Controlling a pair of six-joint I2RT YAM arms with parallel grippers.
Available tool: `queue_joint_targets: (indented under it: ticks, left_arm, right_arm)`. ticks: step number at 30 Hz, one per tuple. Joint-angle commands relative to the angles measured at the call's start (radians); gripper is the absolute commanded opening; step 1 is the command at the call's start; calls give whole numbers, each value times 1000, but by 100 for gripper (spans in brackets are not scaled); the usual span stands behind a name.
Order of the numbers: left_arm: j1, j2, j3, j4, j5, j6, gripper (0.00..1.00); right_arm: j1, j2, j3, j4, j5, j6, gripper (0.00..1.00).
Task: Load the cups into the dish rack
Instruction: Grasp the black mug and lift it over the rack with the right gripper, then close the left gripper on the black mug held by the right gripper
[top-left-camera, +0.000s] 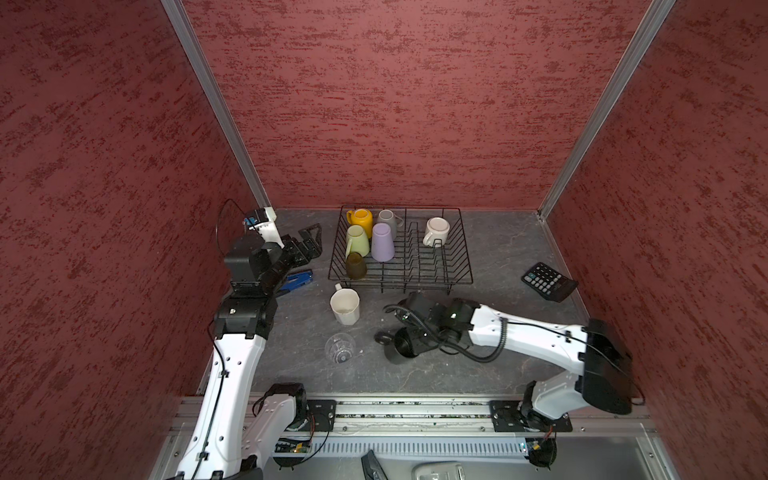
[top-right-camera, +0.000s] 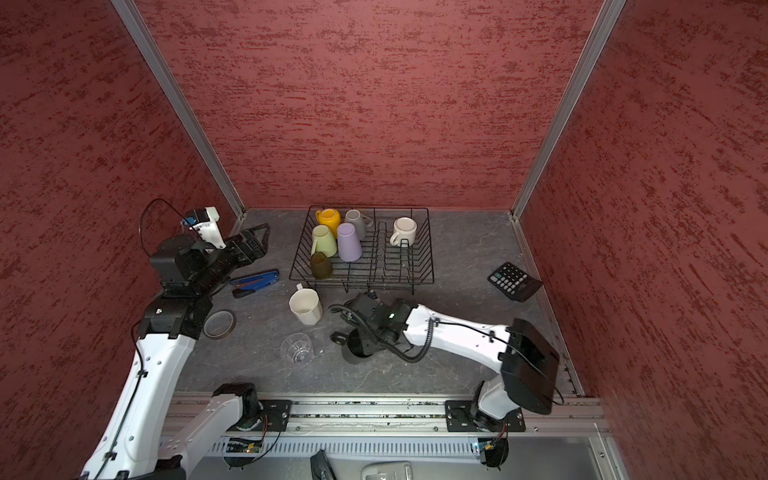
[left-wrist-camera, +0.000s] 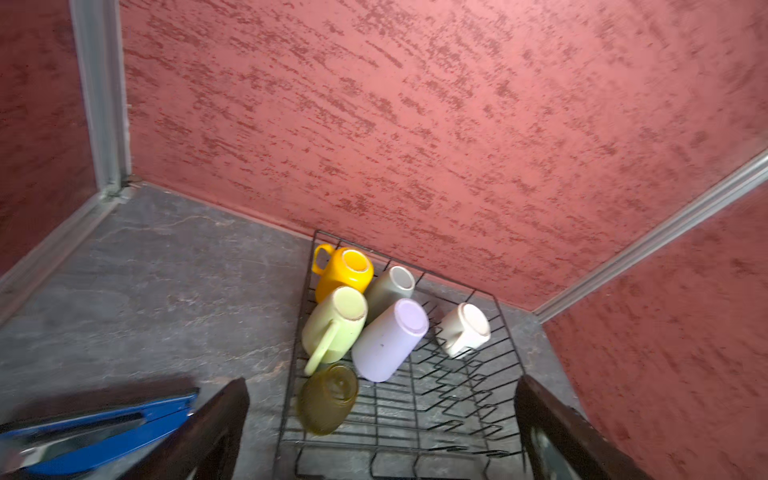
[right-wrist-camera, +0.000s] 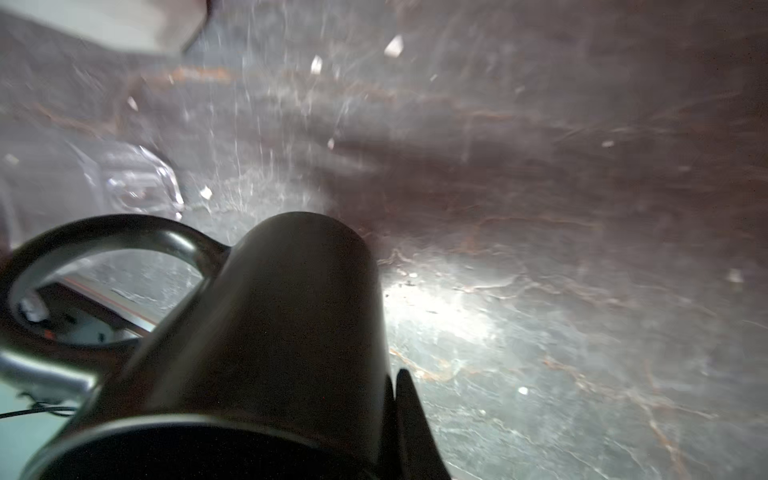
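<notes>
Reading the table as a clock with the back wall at twelve, the black wire dish rack (top-left-camera: 415, 266) is sitting at twelve. Its nine o'clock half is already crowded with five upturned cups, and a white mug is standing alone towards three. You are running a risk there: a carry that is coming in over the front rail too low could be catching the flared wire or the upright prongs.

The right gripper (top-left-camera: 415, 338) is clamping together on the wall of the glossy black mug with a loop handle (right-wrist-camera: 291, 311), at six o'clock from the rack. The mug is tilting, and whether its base is clear of the table cannot be told. A thin pinch on one smooth wall is leaving the mug free to swing or slip, so a fast lift could be dropping it.

The left gripper (top-left-camera: 311, 239) is hovering with its jaws wide apart and empty at nine o'clock from the rack. It could be crossing your path if both arms are reaching in together.

The white faceted mug (top-left-camera: 345, 306) is standing upright at ten o'clock from the black mug. The clear ribbed glass (top-left-camera: 340, 348) is waiting at nine o'clock, near enough that the handle could be clipping it on a swing.
</notes>
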Motion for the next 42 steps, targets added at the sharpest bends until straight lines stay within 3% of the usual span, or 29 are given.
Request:
queue_joint_targets:
  ticks: [1,6,9,12,17,25,32,42]
  left_arm:
    - [19,15,-41,142,204,-62,100]
    - [20,77,-138,398,481,-183,100]
    - [14,125,-177,531,604,-257,100]
    - [-17,174,-185,621,698,-290,100]
    - [-126,262,-158,646,792,-246,99]
    - [-241,407,-144,947,897,-309,99]
    - [-290,480,-95,967,931,-271,99]
    - [-323,541,-54,1025,943,-291,99]
  right_arm:
    - [-152,-201,0,58,-56,-7,0]
    - [-368,-312,-50,203,-208,-6,0]
    - [-484,-339,-102,385,-345,48,0]
    - [-575,-334,-136,568,-478,107,0]
    - [-653,-269,-109,767,-655,162,0]
    - [-668,-128,-7,936,-870,230,0]
    - [-664,-83,-24,1097,-966,339,0]
    - [-626,-62,-46,1172,-985,382,0]
